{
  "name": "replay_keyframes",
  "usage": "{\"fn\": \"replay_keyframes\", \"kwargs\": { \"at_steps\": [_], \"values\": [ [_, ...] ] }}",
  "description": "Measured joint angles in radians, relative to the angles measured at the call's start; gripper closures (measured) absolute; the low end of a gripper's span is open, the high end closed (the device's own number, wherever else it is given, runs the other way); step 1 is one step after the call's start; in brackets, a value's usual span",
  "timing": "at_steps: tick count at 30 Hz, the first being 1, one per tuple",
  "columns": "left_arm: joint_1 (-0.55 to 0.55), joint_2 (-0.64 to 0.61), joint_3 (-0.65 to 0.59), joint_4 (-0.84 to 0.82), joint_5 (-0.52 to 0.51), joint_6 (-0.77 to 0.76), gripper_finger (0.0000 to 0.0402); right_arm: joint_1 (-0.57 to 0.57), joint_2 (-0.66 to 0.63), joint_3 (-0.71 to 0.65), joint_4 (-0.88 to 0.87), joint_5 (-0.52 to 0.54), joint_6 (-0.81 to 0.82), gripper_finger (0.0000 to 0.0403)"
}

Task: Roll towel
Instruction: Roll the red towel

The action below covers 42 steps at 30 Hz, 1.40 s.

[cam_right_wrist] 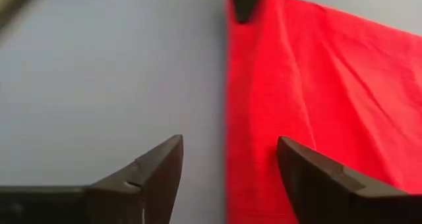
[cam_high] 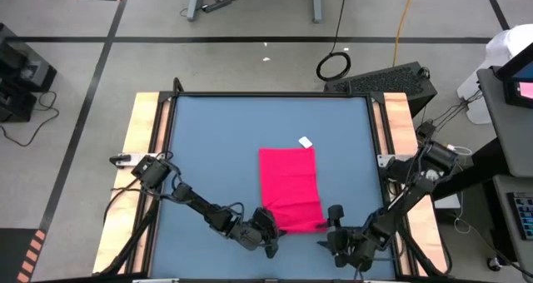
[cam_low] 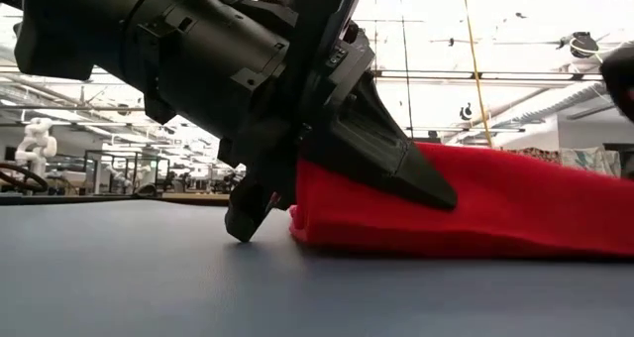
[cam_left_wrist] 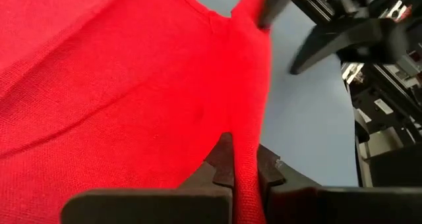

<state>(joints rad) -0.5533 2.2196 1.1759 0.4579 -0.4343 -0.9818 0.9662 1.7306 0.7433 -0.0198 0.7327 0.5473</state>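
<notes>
High view, left gripper point(cam_high: 268, 237) jaws pinching towel point(cam_high: 290, 188) edge, right gripper point(cam_high: 331, 225) jaws wide, tag point(cam_high: 305, 141) unreadable

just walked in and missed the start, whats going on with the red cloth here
A two-armed robot is working on a red towel lying flat on the blue table. The left end effector is shut on the towel's near edge at one corner, pinching a fold of cloth. The right end effector sits open at the other near corner, holding nothing. No roll has formed yet. The white tag is at the far edge.
</notes>
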Motion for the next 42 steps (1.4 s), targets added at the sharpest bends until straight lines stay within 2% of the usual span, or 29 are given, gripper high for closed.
{"fn": "replay_keyframes", "kwargs": {
  "at_steps": [4,6,14,17,22,33,37,42],
  "values": [
    [0.000,0.000,0.000,-0.001,0.003,-0.006,0.0393,0.000,0.043,0.000,0.000,0.079,0.065,0.0171],
    [0.000,0.000,0.000,-0.004,0.003,-0.016,0.0393,0.000,0.051,0.000,0.005,0.083,0.073,0.0171],
    [0.000,-0.001,0.000,-0.029,0.011,-0.029,0.0393,0.011,0.051,0.046,-0.010,0.145,0.002,0.0167],
    [0.000,-0.001,0.000,-0.029,0.012,-0.029,0.0393,-0.011,0.051,0.045,-0.026,0.102,0.018,0.0161],
    [-0.001,-0.001,-0.001,-0.029,0.012,-0.029,0.0393,-0.050,0.054,0.045,-0.121,0.038,0.144,0.0159],
    [-0.003,0.000,-0.002,-0.027,0.015,-0.003,0.0393,-0.096,0.074,0.047,-0.117,-0.060,0.179,0.0177],
    [-0.003,0.000,-0.002,-0.023,0.016,0.012,0.0393,-0.113,0.085,0.048,-0.106,-0.118,0.203,0.0194],
    [-0.005,0.001,-0.002,-0.020,0.001,0.020,0.0378,-0.116,0.085,0.048,-0.106,-0.161,0.228,0.0238]
  ]
}}
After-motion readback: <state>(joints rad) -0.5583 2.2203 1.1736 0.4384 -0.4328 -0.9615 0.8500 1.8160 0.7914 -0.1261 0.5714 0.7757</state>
